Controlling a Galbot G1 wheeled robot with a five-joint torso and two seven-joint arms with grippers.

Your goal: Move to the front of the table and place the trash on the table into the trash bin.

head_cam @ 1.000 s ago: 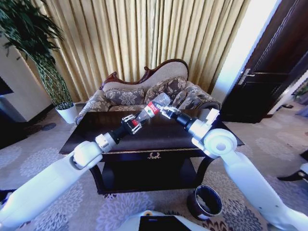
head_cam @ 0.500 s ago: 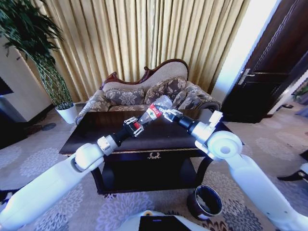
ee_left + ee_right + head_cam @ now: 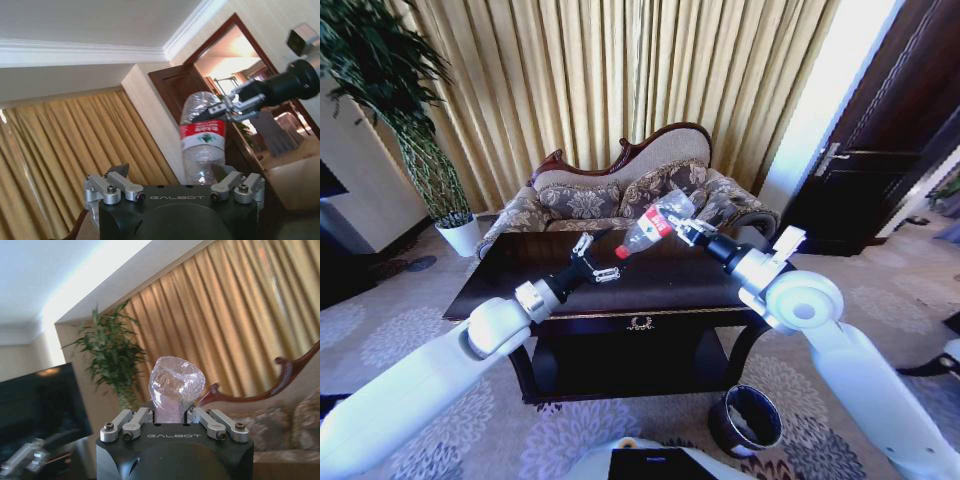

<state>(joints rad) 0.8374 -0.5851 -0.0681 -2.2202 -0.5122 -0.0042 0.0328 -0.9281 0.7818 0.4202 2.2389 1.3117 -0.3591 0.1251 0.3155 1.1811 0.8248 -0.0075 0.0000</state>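
Note:
The clear plastic bottle (image 3: 653, 224) with a red label hangs tilted above the dark table (image 3: 510, 275), red cap pointing down and to the left. My right gripper (image 3: 678, 229) is shut on its upper end; in the right wrist view the crumpled bottle (image 3: 175, 382) sits between that gripper's (image 3: 175, 420) fingers. My left gripper (image 3: 597, 261) stands open just below and left of the cap, apart from it. From the left wrist, the left gripper (image 3: 177, 184) is spread wide, with the bottle (image 3: 202, 145) farther off in the right gripper (image 3: 233, 106). The trash bin (image 3: 745, 420) stands on the carpet at the table's front right.
A patterned sofa (image 3: 630, 190) stands behind the table against gold curtains. A potted plant in a white pot (image 3: 460, 236) is at the back left. A dark door (image 3: 880, 150) is at the right. Patterned carpet surrounds the table.
My left gripper has let go of the bottle's cap end, opened and dropped back slightly. The right gripper has carried the bottle a little to the right.

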